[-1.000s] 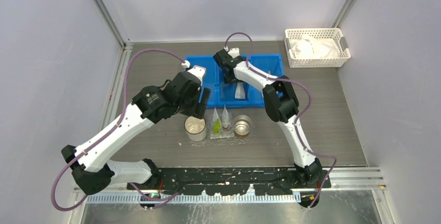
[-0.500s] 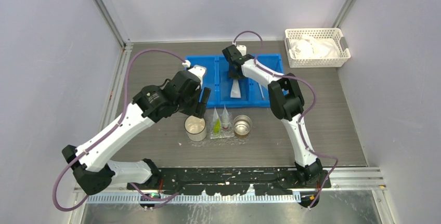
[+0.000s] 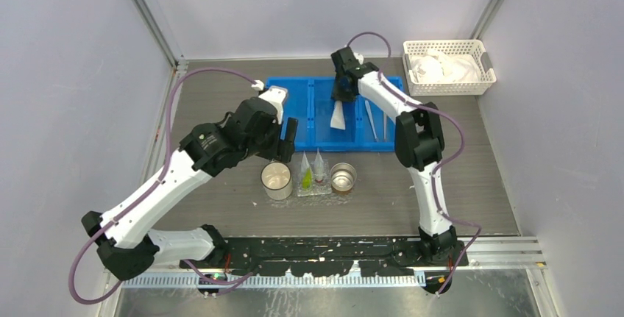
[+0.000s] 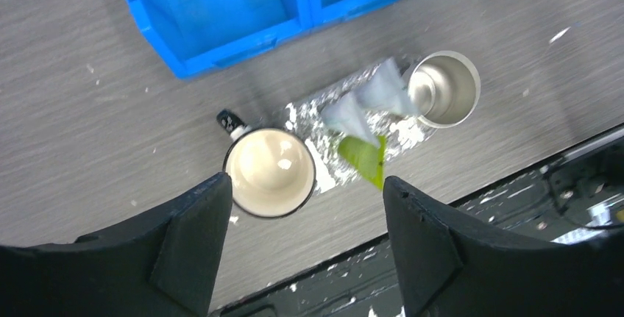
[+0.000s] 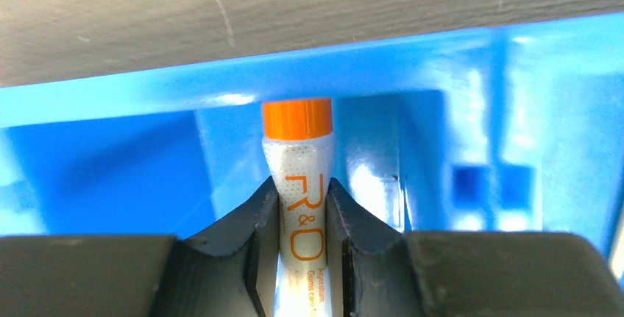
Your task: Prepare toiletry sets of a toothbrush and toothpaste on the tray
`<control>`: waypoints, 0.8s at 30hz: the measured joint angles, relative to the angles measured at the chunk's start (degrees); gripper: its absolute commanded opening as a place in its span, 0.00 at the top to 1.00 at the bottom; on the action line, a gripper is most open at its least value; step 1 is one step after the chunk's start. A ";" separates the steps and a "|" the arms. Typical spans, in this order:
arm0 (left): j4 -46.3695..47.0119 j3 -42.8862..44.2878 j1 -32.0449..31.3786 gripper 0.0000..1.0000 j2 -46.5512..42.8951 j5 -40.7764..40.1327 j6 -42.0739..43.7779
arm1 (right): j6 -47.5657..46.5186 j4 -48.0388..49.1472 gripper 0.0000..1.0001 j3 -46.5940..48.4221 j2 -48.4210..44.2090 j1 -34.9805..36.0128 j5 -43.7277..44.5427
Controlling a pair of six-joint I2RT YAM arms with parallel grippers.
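Right gripper [image 5: 302, 210] clamps the toothpaste tube [image 5: 296, 151], ready for carrying. Left gripper [image 4: 305, 188] hovers, jaws apart, at the tray's [image 3: 324, 190] eleven o'clock.

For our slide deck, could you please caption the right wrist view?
Right gripper shut on a white toothpaste tube with an orange cap, held over the blue plastic bin.

Tray [image 3: 315, 191] w/ 2 cone-shaped items [image 3: 306, 173] btwn mug [image 3: 277, 182] & cup [image 3: 343, 177], bin [image 3: 321, 104] behind.
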 measured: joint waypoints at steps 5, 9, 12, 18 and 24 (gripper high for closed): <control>7.65 -0.09 0.00 0.00 -2.45 0.39 -0.55 | 4.48 -0.81 0.73 1.05 -7.28 -2.51 -5.16; 17.92 -2.54 0.00 0.00 -3.72 0.87 -0.72 | 10.32 3.06 0.73 -1.60 -16.31 -3.93 -8.94; 26.10 -6.34 0.00 0.00 -3.78 0.59 -0.37 | 16.50 8.41 0.73 -8.39 -24.30 -4.39 -12.00; 39.17 -13.94 -0.02 0.00 -2.69 -1.51 1.77 | 32.54 22.10 0.74 -24.11 -33.92 -3.56 -19.02; 49.27 -18.14 -0.09 0.00 -2.69 -3.87 5.38 | 42.64 27.58 0.75 -32.63 -34.51 -1.44 -20.83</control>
